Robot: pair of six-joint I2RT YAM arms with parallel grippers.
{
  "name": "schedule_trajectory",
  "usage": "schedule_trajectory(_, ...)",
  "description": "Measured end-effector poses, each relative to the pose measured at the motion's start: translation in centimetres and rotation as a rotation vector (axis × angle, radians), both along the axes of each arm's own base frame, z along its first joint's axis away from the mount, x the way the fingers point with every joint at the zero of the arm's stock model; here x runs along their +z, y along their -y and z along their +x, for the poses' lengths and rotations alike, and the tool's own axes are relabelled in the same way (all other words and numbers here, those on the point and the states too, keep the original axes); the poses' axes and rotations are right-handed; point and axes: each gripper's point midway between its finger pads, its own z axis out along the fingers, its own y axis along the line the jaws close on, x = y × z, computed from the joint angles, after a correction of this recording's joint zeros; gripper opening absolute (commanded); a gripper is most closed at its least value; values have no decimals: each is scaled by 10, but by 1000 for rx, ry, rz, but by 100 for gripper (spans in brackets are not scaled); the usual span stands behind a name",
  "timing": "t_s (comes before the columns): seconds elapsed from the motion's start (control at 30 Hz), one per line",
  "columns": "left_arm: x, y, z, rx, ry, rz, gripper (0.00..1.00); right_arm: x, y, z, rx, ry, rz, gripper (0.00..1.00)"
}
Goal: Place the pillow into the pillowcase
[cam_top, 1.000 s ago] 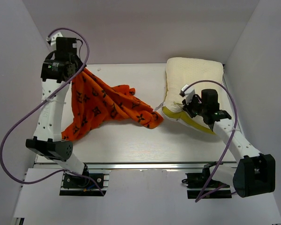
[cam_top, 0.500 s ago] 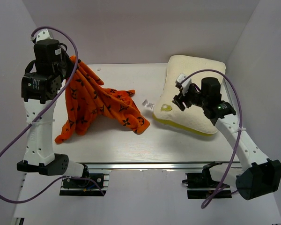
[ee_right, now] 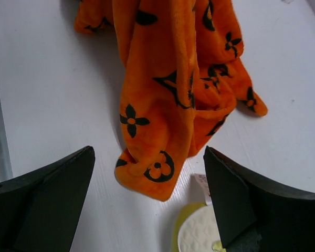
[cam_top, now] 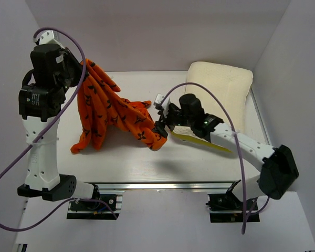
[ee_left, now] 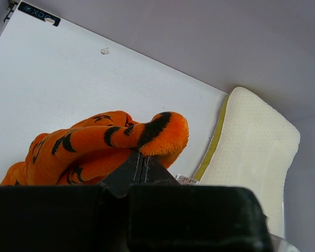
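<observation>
My left gripper [ee_left: 140, 164] is pinched tight on a fold of the pillowcase [cam_top: 111, 109], a plush orange fleece printed with black flowers and monogram shapes. I hold that fold high above the far left of the white table [cam_top: 136, 163], so the soft cloth drapes down from my fingers in long loose folds. One tail reaches the tabletop at the left and another runs out toward the middle.

My right gripper [ee_right: 147, 153] has its two black wedge-shaped fingers spread wide and grips nothing. It hangs well above the middle of the table, with the rounded lower corner of the pillowcase showing between the fingers. I cannot tell whether they touch the fabric.

The pillow [cam_top: 221, 88] lies at the far right of the table, outside the pillowcase. It is a thick cream slab with rounded corners, a finely dimpled surface and a yellow band along its side. A small white label [ee_right: 201, 181] sticks out at its near corner, just beside the orange cloth
</observation>
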Motion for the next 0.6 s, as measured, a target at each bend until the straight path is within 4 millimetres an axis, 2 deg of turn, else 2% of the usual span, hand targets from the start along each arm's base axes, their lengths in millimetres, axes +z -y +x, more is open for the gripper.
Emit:
schedule_trajectory(0.07,6,1,-3,-8,15,-7,0,-22,-16,3,10,-43,-33,89)
schedule_trajectory(0.13,11,1,-8,-10,27,-16,0,-29,-30,16,-3,-58,-42,89)
schedule_trajectory(0.3,17,3,-21,-19,49,-46,0,-31,-57,53,-48,-31,-31,89)
schedule_trajectory(0.4,18,3,-28,-18,54,-58,0,-33,-70,67,-53,-27,-28,89)
schedule_trajectory(0.5,20,3,-30,-17,59,-63,0,-35,-82,72,-33,-51,-14,87)
schedule_trajectory(0.6,18,3,-30,-15,53,-62,0,-34,-89,63,2,-96,8,85)
